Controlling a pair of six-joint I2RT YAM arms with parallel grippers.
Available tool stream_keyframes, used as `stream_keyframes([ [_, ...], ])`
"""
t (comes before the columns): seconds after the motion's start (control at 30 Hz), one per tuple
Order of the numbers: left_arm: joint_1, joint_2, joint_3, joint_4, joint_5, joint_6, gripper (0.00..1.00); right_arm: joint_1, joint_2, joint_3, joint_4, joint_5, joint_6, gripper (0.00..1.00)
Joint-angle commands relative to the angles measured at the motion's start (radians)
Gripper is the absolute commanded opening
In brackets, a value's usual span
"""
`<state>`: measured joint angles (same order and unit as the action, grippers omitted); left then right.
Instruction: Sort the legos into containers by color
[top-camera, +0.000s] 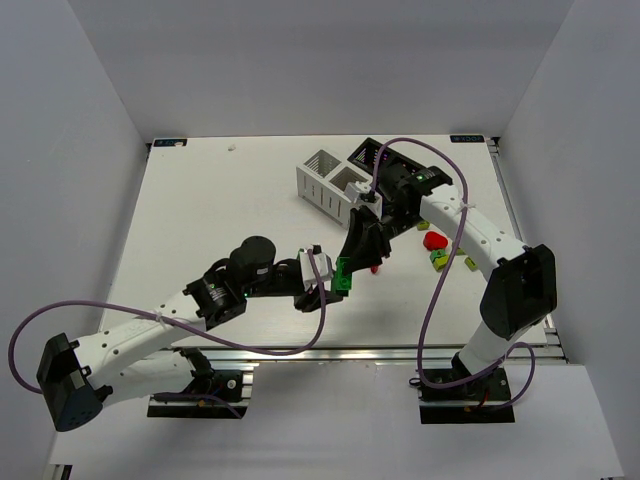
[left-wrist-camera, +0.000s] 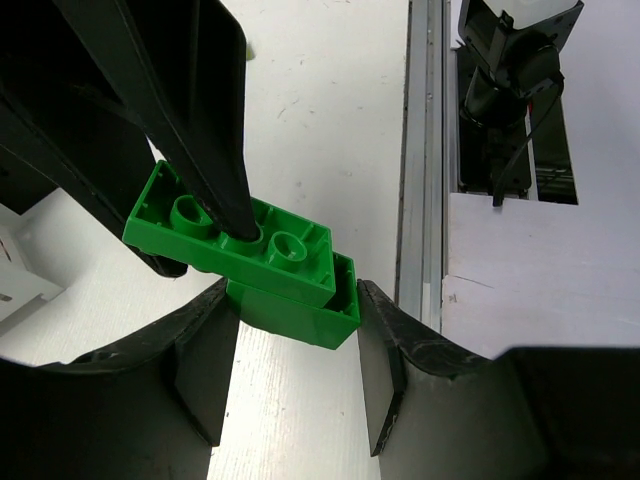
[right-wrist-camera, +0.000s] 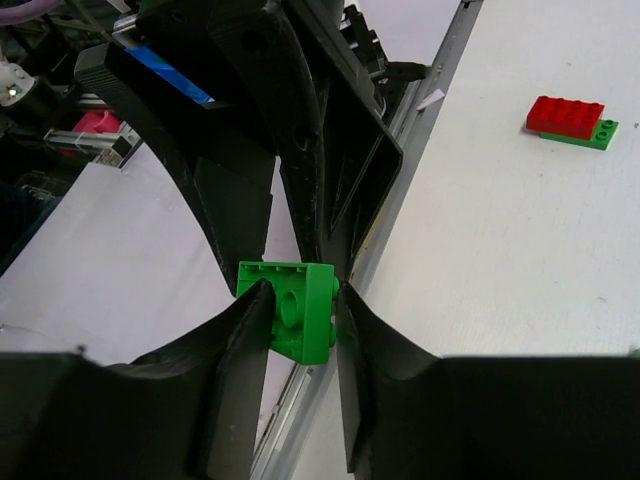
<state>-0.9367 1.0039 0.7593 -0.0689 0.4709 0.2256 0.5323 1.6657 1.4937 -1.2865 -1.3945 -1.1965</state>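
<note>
Two green legos stuck together hang above the table at its middle, held from both sides. My left gripper is shut on the lower green brick. In the left wrist view my left gripper pinches it at the tips. The right arm's fingers clamp the upper green brick. My right gripper shows in the right wrist view, shut on the green brick. The white bin and the black bin stand at the back.
A red brick and yellow-green bricks lie right of the grippers; another yellow-green one lies farther right. A red brick on a green plate shows in the right wrist view. The table's metal front rail runs nearby.
</note>
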Motion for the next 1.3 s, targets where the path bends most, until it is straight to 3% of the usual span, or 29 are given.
stream_keyframes([
  [0.0, -0.005, -0.031, -0.011, 0.018, -0.005, 0.014, 0.39, 0.0, -0.009, 0.022, -0.02, -0.02, 0.006, 0.34],
  [0.37, -0.005, -0.021, -0.014, 0.02, -0.005, 0.012, 0.39, 0.0, -0.035, 0.037, -0.019, -0.012, 0.025, 0.13],
  [0.97, -0.005, 0.005, -0.006, 0.009, -0.055, 0.004, 0.37, -0.037, -0.147, 0.025, 0.028, 0.012, 0.078, 0.0],
  [1.03, -0.004, 0.019, 0.014, -0.005, -0.083, -0.009, 0.37, -0.048, -0.181, 0.005, 0.102, 0.046, 0.193, 0.0],
  [1.13, 0.006, 0.061, 0.041, -0.025, -0.106, -0.019, 0.36, -0.051, -0.303, -0.117, 0.431, 0.147, 0.495, 0.0],
  [1.17, 0.01, 0.08, 0.047, -0.026, -0.107, -0.025, 0.36, -0.052, -0.343, -0.162, 0.64, 0.185, 0.574, 0.0],
  [1.27, 0.033, 0.101, 0.072, -0.032, -0.147, -0.046, 0.36, -0.051, -0.47, -0.283, 0.859, 0.357, 0.753, 0.0],
])
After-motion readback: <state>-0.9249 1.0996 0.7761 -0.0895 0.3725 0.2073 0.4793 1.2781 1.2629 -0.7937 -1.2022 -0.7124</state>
